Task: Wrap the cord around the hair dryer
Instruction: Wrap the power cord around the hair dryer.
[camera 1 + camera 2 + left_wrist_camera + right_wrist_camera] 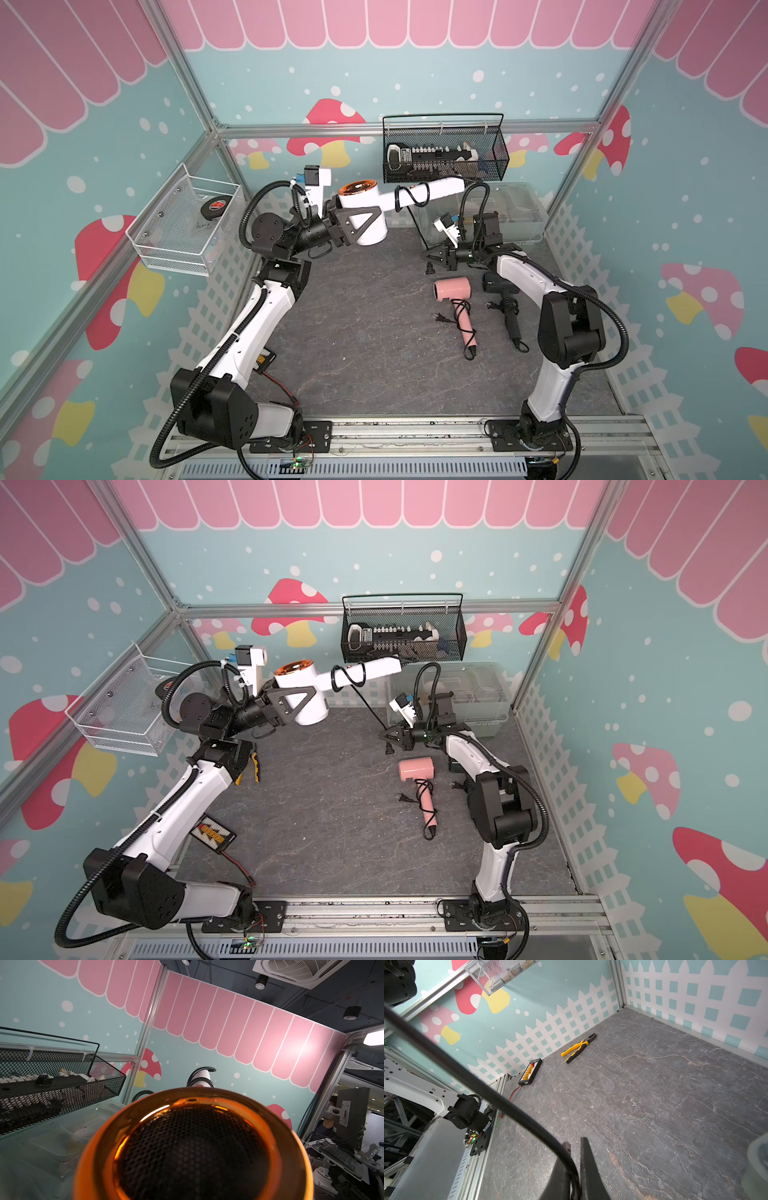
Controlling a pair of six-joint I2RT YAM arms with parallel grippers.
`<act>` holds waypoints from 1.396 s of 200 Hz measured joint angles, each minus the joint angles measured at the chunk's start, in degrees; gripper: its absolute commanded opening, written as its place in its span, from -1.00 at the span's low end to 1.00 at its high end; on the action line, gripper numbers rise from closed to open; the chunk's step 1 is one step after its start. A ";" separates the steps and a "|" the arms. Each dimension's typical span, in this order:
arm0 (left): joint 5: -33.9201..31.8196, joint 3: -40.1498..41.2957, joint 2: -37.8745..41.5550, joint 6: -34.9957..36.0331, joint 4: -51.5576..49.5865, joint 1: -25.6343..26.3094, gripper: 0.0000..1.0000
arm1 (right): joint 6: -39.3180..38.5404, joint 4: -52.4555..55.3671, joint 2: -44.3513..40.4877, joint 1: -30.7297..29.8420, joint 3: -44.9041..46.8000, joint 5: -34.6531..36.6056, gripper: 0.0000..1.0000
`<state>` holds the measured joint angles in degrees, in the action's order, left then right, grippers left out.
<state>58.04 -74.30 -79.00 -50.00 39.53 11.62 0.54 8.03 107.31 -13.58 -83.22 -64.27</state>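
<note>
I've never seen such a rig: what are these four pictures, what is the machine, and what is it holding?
A robot with two arms at a grey table. Both top views look down on everything; the other two come from wrist cameras. The left end effector holds a white hair dryer by its barrel, off the table. The right end effector is shut on its black cord. A pink hair dryer, a black hair dryer and yellow pliers lie on the table.

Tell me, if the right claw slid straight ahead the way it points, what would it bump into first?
Probably the bare grey tabletop: the right claw, shut on the black cord, seems tilted slightly down. Farther along lie the yellow pliers; depth is unclear.
</note>
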 measured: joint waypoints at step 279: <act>-22.34 3.26 3.32 42.86 -59.95 6.71 -1.00 | -29.90 56.33 -8.24 -22.51 -49.68 53.35 -1.00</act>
<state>35.70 -71.05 -75.68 -7.14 -20.43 18.33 -29.36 64.36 99.07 -36.10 -132.90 -10.92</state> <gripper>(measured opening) 0.734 0.048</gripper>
